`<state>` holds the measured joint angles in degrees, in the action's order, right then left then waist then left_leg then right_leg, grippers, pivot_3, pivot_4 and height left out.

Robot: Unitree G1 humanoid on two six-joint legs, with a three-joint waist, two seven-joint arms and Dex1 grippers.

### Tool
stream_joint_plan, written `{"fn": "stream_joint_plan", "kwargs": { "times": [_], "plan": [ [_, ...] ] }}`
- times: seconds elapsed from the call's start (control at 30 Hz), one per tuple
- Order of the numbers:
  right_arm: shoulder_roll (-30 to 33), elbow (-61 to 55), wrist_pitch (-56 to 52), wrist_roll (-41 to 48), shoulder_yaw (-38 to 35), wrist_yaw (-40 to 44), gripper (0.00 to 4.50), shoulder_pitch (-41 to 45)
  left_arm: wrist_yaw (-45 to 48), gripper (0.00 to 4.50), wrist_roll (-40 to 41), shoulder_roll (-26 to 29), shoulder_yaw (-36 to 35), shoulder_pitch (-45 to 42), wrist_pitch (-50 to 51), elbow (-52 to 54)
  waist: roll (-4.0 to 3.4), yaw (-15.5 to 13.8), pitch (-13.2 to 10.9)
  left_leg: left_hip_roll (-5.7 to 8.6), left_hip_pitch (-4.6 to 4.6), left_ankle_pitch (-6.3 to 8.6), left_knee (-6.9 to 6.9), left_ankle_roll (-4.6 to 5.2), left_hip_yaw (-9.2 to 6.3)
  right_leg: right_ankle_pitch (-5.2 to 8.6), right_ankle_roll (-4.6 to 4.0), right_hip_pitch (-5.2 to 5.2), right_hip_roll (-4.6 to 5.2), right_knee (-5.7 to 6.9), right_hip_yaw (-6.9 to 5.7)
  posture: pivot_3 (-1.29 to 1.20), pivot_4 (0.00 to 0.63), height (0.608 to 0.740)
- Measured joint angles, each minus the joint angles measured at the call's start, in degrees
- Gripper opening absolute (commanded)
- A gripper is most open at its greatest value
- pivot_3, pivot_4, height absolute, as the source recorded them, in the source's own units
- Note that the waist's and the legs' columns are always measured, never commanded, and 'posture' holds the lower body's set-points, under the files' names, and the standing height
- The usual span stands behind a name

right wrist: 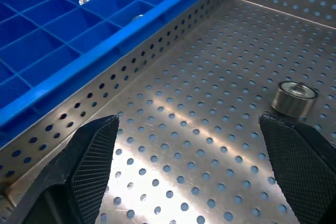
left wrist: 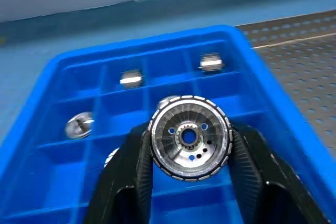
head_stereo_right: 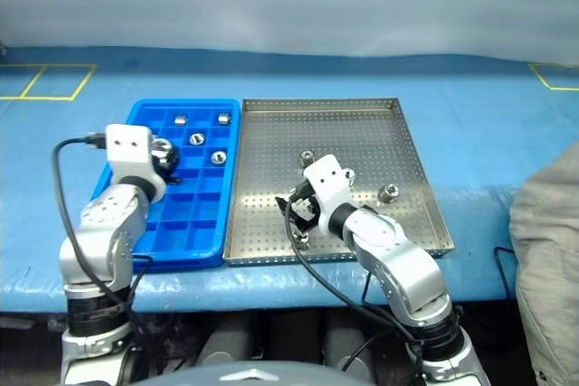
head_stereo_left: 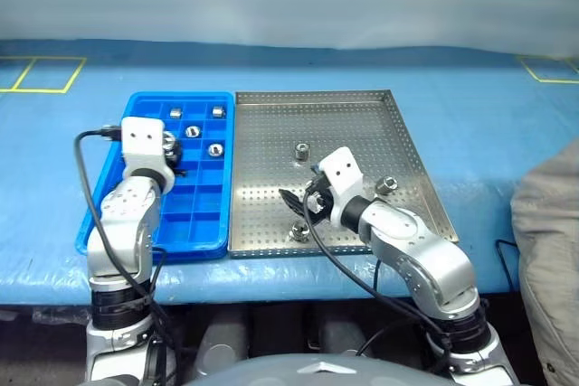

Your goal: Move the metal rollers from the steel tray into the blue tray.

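A blue-sheeted surface point(head_stereo_left: 470, 124) with yellow tape marks carries the blue tray point(head_stereo_left: 99, 214) beside the steel tray point(head_stereo_left: 362, 142). The left pincer point(left wrist: 190, 150) clamps one roller point(left wrist: 190, 137) above the blue tray. The right pincer point(right wrist: 194, 171) gapes wide, empty, over the steel tray, near a loose roller point(right wrist: 294, 98).

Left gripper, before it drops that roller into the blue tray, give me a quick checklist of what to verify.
1. Roller clamped between the left gripper fingers: ok.
2. Gripper over the blue tray, not the steel tray: ok.
3. Compartment directly beneath it free: cannot tell, the roller hides it.
4. Free compartments left in the near rows: ok.
5. Right gripper open and apart from the left, over the steel tray: ok.
6. Rollers left in the steel tray, like the nearby one: ok.
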<state>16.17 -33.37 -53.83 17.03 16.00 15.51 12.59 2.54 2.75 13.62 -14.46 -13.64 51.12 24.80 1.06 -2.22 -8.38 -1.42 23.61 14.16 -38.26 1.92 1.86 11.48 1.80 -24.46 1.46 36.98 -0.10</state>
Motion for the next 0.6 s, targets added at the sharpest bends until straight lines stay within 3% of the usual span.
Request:
{"fn": "stream_joint_plan", "kwargs": {
  "times": [0.17,0.43,0.6],
  "plan": [
    [0.07,1.43,1.24,-0.59,1.41,1.60,4.50,0.51,-3.42,1.72,-0.96,-0.05,-3.38,1.88,-1.11,-0.87,0.10,-1.27,-0.02,0.04,0.01,-0.01,-0.04,0.02,-0.02,0.00,-0.01,0.04,0.06,-0.03,-0.03,0.17,0.150,0.740],
    [0.12,0.97,1.28,-1.03,1.22,1.52,4.50,-0.73,-6.28,1.72,-2.14,-0.23,-3.75,1.40,-2.83,-7.35,0.12,-1.03,-0.01,0.03,0.01,-0.03,-0.03,0.01,-0.02,-0.01,-0.02,0.03,0.05,-0.02,-0.04,0.11,0.150,0.740],
    [0.12,-0.79,0.98,-1.15,0.25,0.34,4.50,-2.65,-6.66,3.37,-2.00,-1.05,-4.03,1.18,-2.77,-9.44,0.13,-0.24,-0.02,0.03,0.01,-0.03,-0.03,0.01,-0.01,-0.01,-0.02,0.03,0.06,-0.02,-0.04,0.08,0.150,0.740]
  ]
}}
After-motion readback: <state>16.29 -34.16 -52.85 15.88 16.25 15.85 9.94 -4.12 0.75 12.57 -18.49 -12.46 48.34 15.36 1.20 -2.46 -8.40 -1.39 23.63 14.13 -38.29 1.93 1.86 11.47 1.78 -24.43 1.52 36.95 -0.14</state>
